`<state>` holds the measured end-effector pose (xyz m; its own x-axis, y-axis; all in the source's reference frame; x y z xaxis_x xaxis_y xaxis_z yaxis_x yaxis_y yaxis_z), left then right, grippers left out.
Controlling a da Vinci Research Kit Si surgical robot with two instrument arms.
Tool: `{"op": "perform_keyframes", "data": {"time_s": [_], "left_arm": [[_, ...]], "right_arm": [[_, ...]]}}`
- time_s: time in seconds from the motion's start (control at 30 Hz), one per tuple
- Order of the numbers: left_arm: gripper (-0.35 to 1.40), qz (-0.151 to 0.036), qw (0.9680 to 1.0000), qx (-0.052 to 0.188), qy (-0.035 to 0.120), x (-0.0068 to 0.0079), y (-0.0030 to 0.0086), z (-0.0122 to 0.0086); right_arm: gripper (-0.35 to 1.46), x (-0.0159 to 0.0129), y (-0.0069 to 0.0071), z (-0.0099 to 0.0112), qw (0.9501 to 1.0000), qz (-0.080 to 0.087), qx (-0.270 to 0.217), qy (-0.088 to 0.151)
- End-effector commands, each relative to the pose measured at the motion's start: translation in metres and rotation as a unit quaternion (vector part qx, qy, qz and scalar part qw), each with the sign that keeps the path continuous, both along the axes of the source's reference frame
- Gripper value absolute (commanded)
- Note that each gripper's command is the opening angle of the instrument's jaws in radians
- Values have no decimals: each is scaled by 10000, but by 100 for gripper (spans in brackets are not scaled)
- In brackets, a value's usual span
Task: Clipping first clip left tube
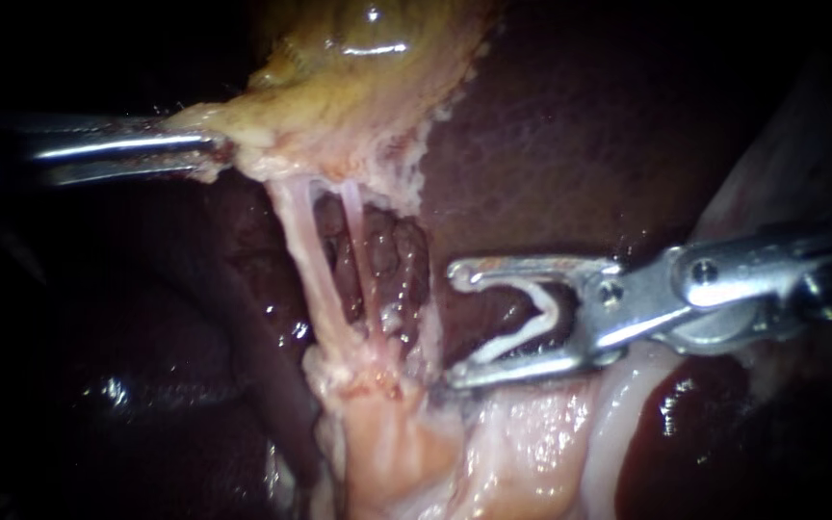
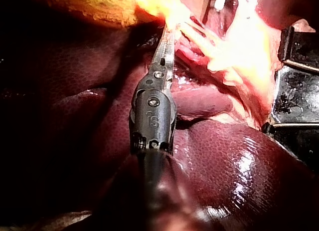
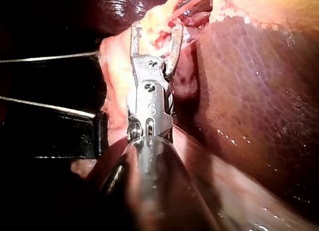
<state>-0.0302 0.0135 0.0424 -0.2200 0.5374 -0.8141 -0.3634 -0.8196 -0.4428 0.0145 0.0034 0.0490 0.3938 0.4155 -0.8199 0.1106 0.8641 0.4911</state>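
One white V-shaped clip [image 1: 530, 327] in right instrument [image 1: 455, 325]; left tube [image 1: 312, 265] stringy.

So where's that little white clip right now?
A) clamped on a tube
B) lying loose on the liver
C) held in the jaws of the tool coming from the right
C: the clip sits between the jaws of the right instrument, which is short of the left tube.
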Motion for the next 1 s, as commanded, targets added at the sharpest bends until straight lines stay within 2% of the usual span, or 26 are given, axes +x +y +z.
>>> {"op": "perform_keyframes", "data": {"time_s": [0.03, 0.13, 0.27, 0.6, 0.8, 1.0], "left_arm": [[-35, -2, 10000, 1, 6, 0, 0, 0], [-35, -4, 10000, 1, 7, -1, 0, 0], [-35, -7, 10000, 2, 9, -2, 0, -1], [-35, -12, 10000, 2, 13, -4, -1, -3], [-35, -13, 10000, 2, 13, -4, -2, -5], [-35, -14, 10000, 2, 14, -5, -2, -7]], "right_arm": [[50, 7, -3, 1, 10000, 0, 3, -7], [50, 25, -10, 1, 10000, 10, 71, -21], [50, 40, -18, 12, 9999, 16, 127, -41], [50, 56, -29, 65, 9997, 55, 233, -113], [50, 66, -27, 92, 9996, 76, 229, -139], [50, 69, -17, 110, 9995, 122, 224, -168]]}}
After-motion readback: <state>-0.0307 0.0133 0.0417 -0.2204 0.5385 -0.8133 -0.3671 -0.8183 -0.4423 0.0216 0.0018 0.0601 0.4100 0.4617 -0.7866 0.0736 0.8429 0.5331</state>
